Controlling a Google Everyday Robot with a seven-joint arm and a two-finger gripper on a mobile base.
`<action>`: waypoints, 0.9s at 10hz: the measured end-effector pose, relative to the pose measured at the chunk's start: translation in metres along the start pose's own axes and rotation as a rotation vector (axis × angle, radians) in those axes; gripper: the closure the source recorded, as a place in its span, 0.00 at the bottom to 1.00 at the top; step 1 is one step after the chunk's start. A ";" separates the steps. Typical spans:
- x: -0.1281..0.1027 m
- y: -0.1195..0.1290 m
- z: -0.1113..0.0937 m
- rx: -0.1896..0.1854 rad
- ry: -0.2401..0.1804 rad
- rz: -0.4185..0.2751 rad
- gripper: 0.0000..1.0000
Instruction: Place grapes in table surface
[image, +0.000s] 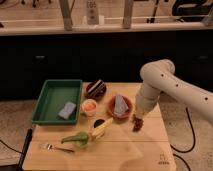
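Observation:
The grapes (137, 125), a small dark reddish cluster, are at the right side of the light wooden table surface (125, 150), just in front of a terracotta bowl. My gripper (138, 119) points down from the white arm (160, 82) and is right over the grapes, holding their top. Whether the grapes rest on the wood or hang above it is not clear.
A green tray (52, 90) with a grey-blue sponge (66, 110) sits at the left. A dark striped dish (96, 89), a small orange bowl (90, 106), the terracotta bowl (120, 106), a banana (102, 127), a green item (77, 138) and a fork (54, 147) fill the middle. A logo mark (162, 161) is at the front right corner.

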 end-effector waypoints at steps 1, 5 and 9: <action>-0.001 0.000 -0.002 0.002 0.001 -0.003 1.00; 0.005 0.002 0.002 0.029 0.020 0.015 0.71; 0.026 0.010 0.028 0.048 0.039 0.072 0.29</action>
